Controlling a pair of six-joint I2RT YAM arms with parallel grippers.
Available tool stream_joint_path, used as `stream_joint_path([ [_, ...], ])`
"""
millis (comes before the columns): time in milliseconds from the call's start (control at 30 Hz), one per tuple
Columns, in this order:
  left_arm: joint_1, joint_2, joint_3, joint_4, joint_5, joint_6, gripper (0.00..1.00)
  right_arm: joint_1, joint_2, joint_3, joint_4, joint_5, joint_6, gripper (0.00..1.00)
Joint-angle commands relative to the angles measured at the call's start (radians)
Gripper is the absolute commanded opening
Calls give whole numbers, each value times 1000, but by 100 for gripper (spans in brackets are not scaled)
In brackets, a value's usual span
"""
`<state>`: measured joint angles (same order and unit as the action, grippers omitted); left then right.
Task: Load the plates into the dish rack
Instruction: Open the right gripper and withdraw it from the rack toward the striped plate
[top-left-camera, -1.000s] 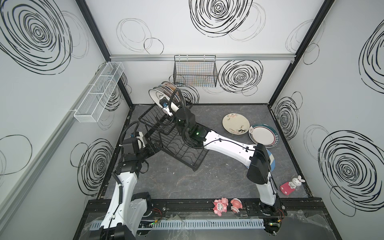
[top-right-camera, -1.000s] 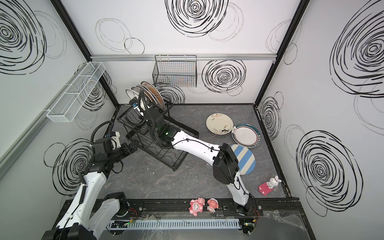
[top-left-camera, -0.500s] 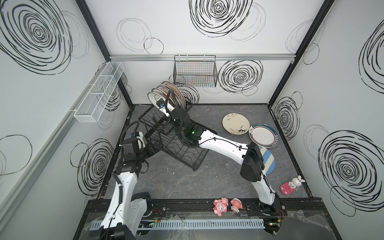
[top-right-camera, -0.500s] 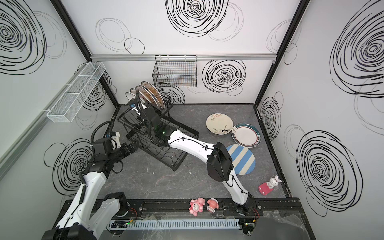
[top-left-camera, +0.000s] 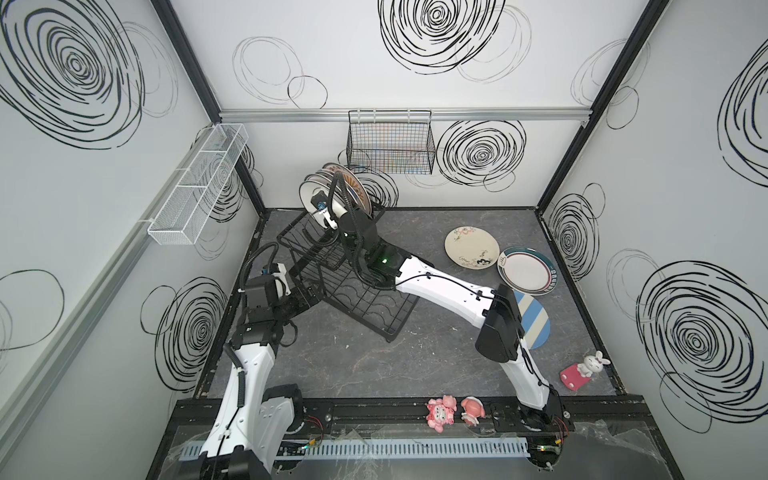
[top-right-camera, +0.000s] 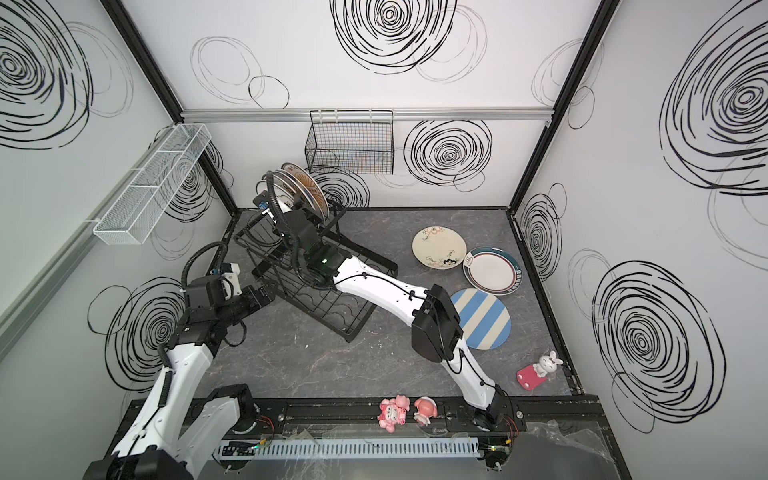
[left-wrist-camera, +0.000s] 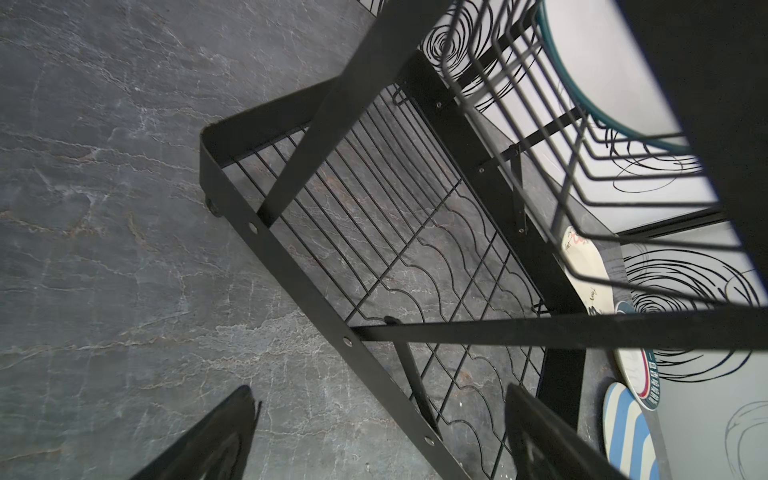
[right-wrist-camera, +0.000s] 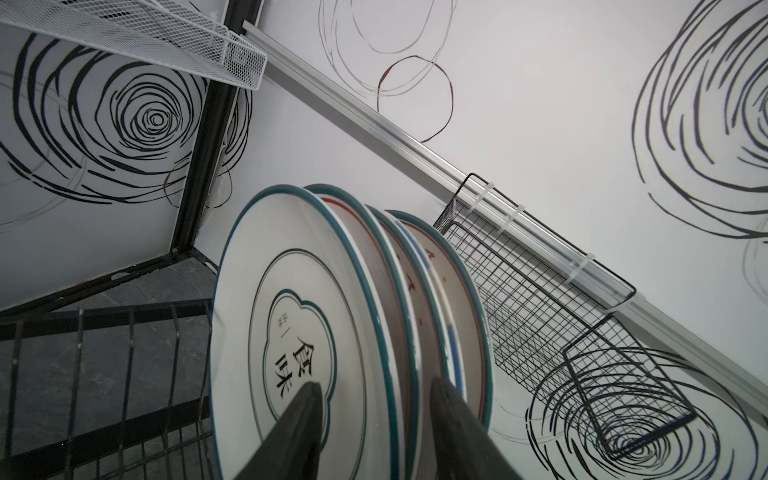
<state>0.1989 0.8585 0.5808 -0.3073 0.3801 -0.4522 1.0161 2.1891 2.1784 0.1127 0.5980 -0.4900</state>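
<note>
Currently three plates flat on table, four upright in dish rack — left hand, right hand spread.

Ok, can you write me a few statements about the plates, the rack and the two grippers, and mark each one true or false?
1. Three plates lie flat on the table: the cream plate, the teal-rimmed plate and the blue-striped plate. True.
2. The racked plates stand in the lower tray. False: they stand on edge in the upper basket.
3. The right gripper is shut on the blue-striped plate. False: its jaws stand apart at the rims of the racked plates.
4. The left gripper is open, near the rim of the lower tray. True.
</note>
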Motion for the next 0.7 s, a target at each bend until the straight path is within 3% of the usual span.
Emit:
stream_joint_path([
  [0,-5,-11,47,5,-5,20,96,5,-34,73,-70,37,15,60],
  [167,-29,-36,100,-60,-61,59,96,12,-101,89,-164,12,83,75],
  [367,-90,-83,148,-123,-106,52,96,-1,-255,13,-324,-53,236,79],
  [533,-214,-127,153,-151,-114,29,96,-80,-561,-388,-325,-185,439,81],
  [667,-373,-170,146,-165,-212,-34,96,-225,-802,-694,-403,-317,634,82],
])
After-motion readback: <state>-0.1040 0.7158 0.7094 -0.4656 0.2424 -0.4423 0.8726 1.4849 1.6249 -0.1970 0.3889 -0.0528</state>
